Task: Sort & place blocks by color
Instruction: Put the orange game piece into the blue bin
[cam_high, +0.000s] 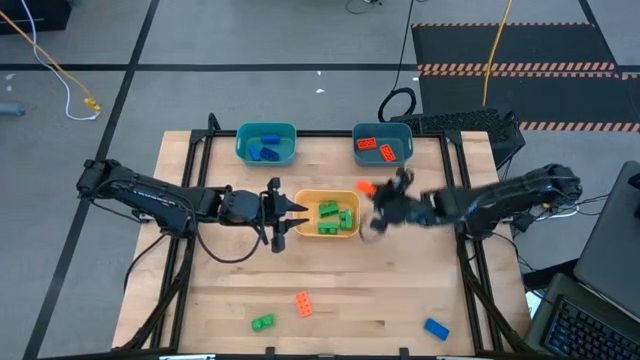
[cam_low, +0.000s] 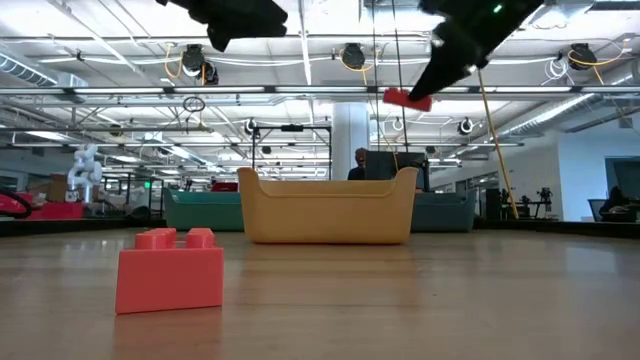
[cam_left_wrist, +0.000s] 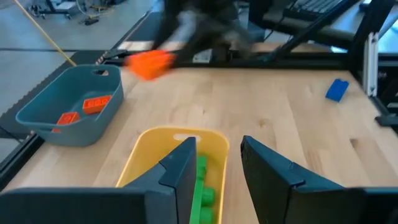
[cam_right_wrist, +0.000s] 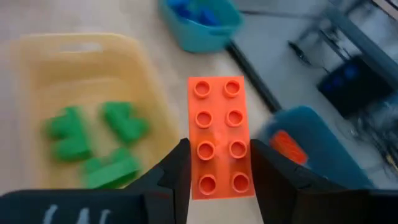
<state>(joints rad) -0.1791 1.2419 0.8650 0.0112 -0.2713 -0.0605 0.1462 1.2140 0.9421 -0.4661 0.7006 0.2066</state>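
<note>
So, going from the left: the left gripper (cam_high: 296, 213) is parked just at the left end of the yellow bin (cam_high: 304, 199), fingers a little apart and nothing held between them, so that arm can be counted as waiting. In the yellow bin the green blocks (cam_high: 334, 218) are already collected, the blue ones (cam_high: 265, 148) are in the teal bin at the back left (cam_high: 243, 140), and two orange ones (cam_high: 377, 148) are in the teal bin at the back right (cam_high: 405, 133). The step in hand looks like a carry: an orange block (cam_right_wrist: 220, 135) is clamped by its long sides in the right gripper (cam_high: 375, 204), lifted clear of the table just right of the yellow bin. Next, it would probably need to be brought over the back-right teal bin and let go there. Still left on the near side of the table are a green block (cam_high: 262, 322), an orange block (cam_high: 303, 303) and a blue block (cam_high: 435, 327).
</note>
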